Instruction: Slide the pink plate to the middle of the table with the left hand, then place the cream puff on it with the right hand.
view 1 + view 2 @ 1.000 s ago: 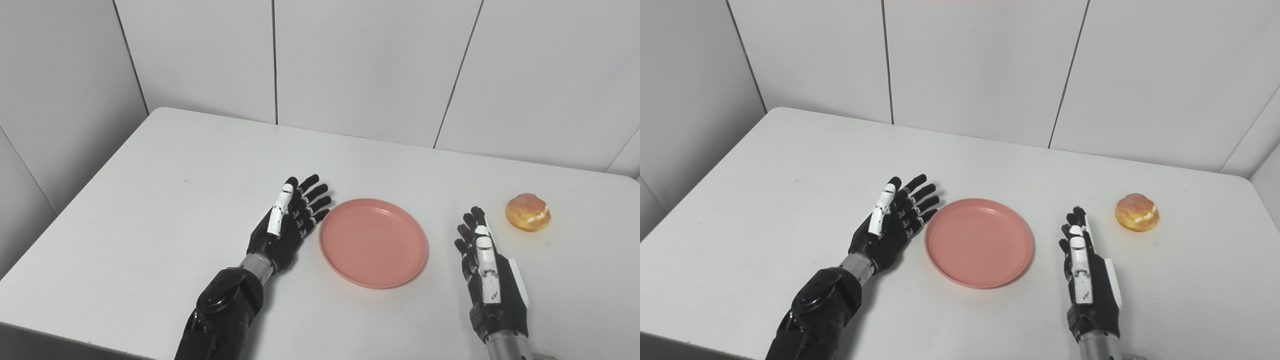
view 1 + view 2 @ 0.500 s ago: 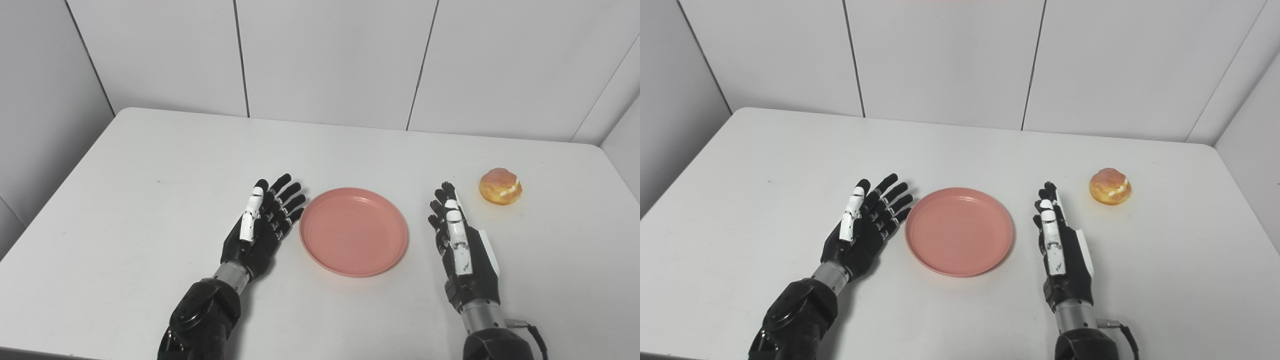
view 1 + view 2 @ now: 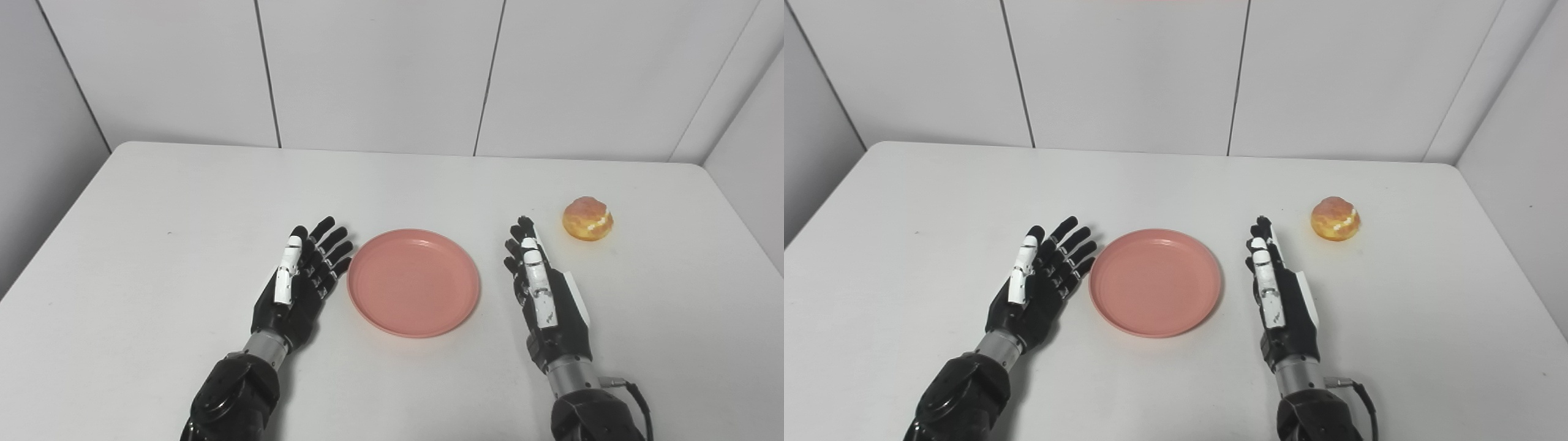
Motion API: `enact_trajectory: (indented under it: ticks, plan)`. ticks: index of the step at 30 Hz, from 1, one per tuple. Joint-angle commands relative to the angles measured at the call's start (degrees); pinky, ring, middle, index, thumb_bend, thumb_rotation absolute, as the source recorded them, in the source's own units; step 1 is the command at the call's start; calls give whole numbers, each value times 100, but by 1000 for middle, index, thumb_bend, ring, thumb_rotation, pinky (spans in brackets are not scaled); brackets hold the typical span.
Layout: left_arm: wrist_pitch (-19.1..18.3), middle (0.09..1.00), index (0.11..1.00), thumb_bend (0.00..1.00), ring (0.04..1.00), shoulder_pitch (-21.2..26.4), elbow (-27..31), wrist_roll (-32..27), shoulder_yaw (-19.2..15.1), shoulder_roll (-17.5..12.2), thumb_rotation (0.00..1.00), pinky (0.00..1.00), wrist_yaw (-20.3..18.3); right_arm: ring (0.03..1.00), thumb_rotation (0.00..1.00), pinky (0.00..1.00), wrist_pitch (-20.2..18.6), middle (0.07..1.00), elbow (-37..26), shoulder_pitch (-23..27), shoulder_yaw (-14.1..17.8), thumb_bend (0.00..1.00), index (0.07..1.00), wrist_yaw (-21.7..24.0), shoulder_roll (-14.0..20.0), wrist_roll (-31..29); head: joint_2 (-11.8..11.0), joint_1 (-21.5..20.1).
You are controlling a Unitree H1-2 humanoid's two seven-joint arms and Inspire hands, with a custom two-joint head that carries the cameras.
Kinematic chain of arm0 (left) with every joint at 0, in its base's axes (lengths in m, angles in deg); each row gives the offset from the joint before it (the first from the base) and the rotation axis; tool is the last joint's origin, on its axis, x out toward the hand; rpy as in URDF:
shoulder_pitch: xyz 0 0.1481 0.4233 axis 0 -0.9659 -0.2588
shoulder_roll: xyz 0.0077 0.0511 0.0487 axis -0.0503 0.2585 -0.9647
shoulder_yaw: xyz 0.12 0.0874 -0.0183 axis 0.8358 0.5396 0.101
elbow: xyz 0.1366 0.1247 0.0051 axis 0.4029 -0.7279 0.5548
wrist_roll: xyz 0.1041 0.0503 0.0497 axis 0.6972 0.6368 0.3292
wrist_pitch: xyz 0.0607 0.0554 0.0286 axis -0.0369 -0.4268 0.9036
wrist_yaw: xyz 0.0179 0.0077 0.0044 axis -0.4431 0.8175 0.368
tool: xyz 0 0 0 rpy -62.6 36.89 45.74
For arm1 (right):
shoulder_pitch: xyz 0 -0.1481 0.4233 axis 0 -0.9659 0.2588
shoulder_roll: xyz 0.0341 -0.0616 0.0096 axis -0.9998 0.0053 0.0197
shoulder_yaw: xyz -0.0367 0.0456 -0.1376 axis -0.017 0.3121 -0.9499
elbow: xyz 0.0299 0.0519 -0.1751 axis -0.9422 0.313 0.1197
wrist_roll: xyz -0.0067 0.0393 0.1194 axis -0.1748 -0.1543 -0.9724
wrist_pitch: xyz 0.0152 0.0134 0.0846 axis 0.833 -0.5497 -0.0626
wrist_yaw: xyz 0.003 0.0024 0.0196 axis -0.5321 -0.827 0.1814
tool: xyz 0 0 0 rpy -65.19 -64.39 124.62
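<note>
Two things matter here: pink plate [image 3: 413, 282] and cream puff [image 3: 588, 218], both sitting on the white table [image 3: 153, 257].

Handling, my read: the plate looks like thin rigid plastic, light, shallow raised rim. It should slide easily on the smooth top, so a flat push on the rim beats a grip. The puff looks soft and crushable, with a cream seam round its side. Take it from above, fingers spread round the firmer shell, light squeeze only.

Layout relative to the plate: left hand [image 3: 300, 282] just off its left rim, fingertips near the rim but apparently not touching, palm up, fingers spread, holding nothing. Right hand [image 3: 545, 294] off its right rim with a clear gap, on edge, fingers straight and together, empty. The puff lies further right and back from the plate, beyond the right hand's fingertips, not touching.

Versus a second ago: the whole view has swung, so the camera moved. Plate, puff and both hands keep roughly the same layout; no real motion of the things that I can separate from that.
</note>
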Motion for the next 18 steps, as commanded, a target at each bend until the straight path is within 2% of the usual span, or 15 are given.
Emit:
enact_trajectory:
  ticks: [1, 8, 12, 15, 18]
  plan:
    - [74, 923, 913, 432, 917, -51, -65, 71, -18, -44, 1000, 928, 12, 986, 1000, 1000, 230, 998, -277, 249, -14, 282, 1000, -36, -50, 70, 7, -20]
    - [143, 920, 911, 423, 911, -46, -172, 26, -82, -73, 1000, 925, -38, 933, 1000, 977, 591, 956, -314, 555, 38, 317, 962, -160, 205, 593, -92, -298]
    - [274, 924, 916, 414, 915, -65, -278, 33, -88, -109, 1000, 929, -117, 916, 1000, 938, 557, 939, -329, 762, 173, 363, 951, -239, 333, 781, -182, -380]
    - [396, 933, 920, 409, 926, -78, -360, 17, -83, -147, 1000, 943, -214, 886, 1000, 868, 556, 922, -363, 919, 237, 340, 932, -280, 464, 983, -220, -446]
    - [441, 933, 920, 415, 927, -84, -403, -9, -100, -156, 1000, 944, -260, 867, 1000, 843, 535, 908, -372, 1064, 277, 328, 918, -318, 597, 1223, -254, -500]
